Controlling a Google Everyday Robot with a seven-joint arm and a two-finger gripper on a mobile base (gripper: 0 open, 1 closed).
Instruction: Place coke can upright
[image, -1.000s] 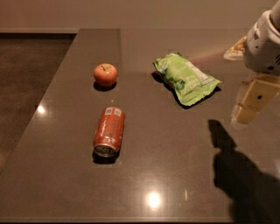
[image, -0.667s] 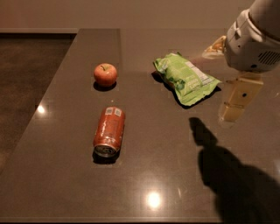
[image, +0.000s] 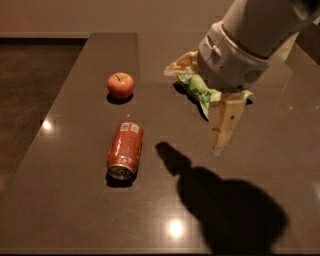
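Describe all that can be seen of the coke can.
The coke can is a small red-orange cylinder, metal by its look, with a white label patch near its far end and a silver top facing the camera. It lies on its side on the dark table. Nothing else touches it: the apple sits apart behind it, and the gripper hangs to its right, clear of it.

Bare tabletop (image: 170, 131) lies between end effector (image: 221, 134) at right and coke can (image: 125, 150).
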